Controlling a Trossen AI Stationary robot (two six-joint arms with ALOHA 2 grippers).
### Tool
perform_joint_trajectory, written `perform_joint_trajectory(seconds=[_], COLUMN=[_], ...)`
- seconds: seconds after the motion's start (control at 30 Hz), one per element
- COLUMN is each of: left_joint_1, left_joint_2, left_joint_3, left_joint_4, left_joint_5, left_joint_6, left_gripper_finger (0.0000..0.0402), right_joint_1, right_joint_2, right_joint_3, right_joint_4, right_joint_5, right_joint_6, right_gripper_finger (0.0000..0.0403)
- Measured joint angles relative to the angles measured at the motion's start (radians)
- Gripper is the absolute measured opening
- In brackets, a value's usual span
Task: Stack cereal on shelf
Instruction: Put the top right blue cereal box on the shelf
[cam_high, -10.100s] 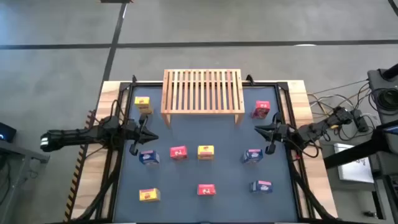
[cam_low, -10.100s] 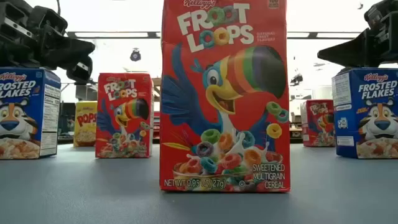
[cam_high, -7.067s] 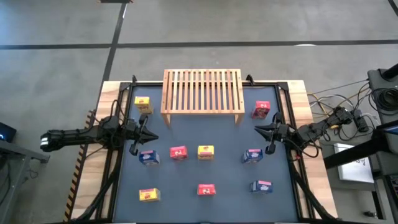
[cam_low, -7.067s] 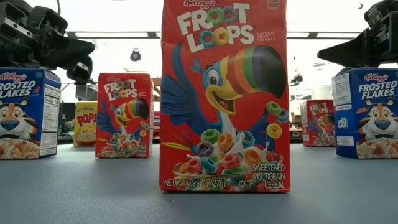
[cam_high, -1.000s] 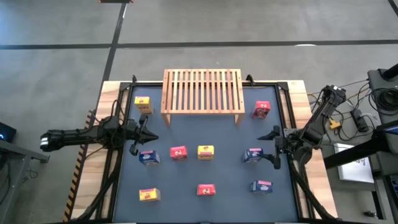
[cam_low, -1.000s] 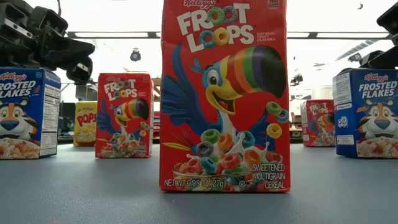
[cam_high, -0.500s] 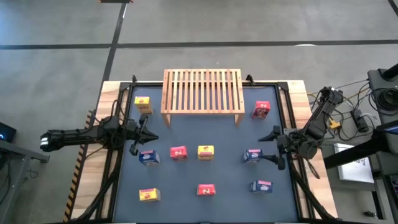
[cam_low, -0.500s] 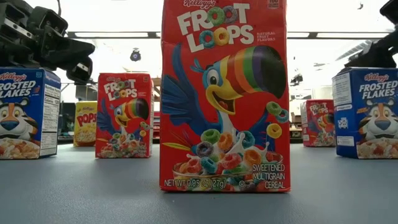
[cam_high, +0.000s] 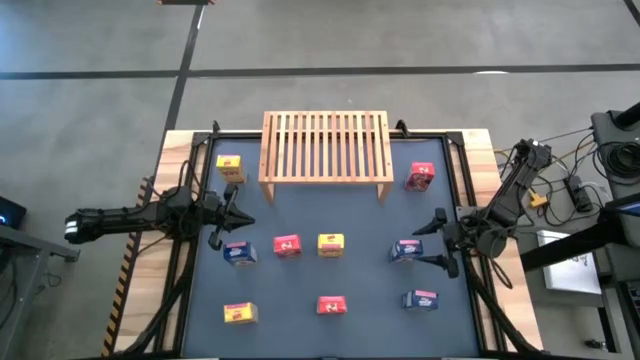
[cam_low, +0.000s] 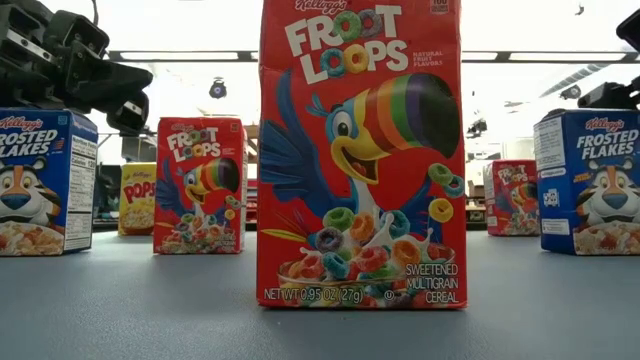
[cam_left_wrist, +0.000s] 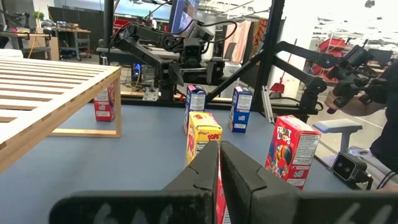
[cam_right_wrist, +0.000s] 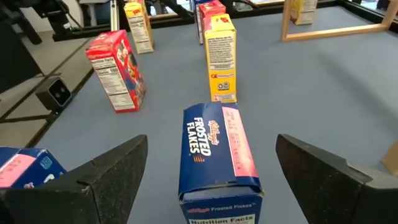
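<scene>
- Right gripper (cam_high: 432, 243): jaws spread wide on either side of a blue cereal box (cam_high: 406, 250), not touching it.
- Left gripper (cam_high: 222, 213): jaws pressed together, waiting near the bench's left edge.
- Shelf (cam_high: 325, 146): bare.

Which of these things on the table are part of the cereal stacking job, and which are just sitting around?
Part of the job:
- nine cereal boxes, like the blue box between the open right gripper fingers
- slatted wooden shelf
- shut left gripper, waiting

Just sitting around:
- cables off the table's right side
</scene>
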Motion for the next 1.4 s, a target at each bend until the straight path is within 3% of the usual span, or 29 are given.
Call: perform_joint_trajectory(seconds=[0.53, 1.4], left_joint_1=[0.0, 0.0], left_joint_2=[0.0, 0.0], left_joint_3=[0.0, 0.0], left_joint_4=[0.0, 0.0], left_joint_5=[0.0, 0.0], left_joint_6=[0.0, 0.0], left_gripper_finger=[0.0, 0.0], right_joint_1=[0.0, 0.0], right_joint_2=[0.04, 0.04], right_joint_3=[-0.049, -0.049], right_joint_4=[-0.004, -0.005], right_joint_5=[-0.028, -0.033], right_joint_6=[0.13, 0.137], right_gripper_finger=[0.0337, 0.0326])
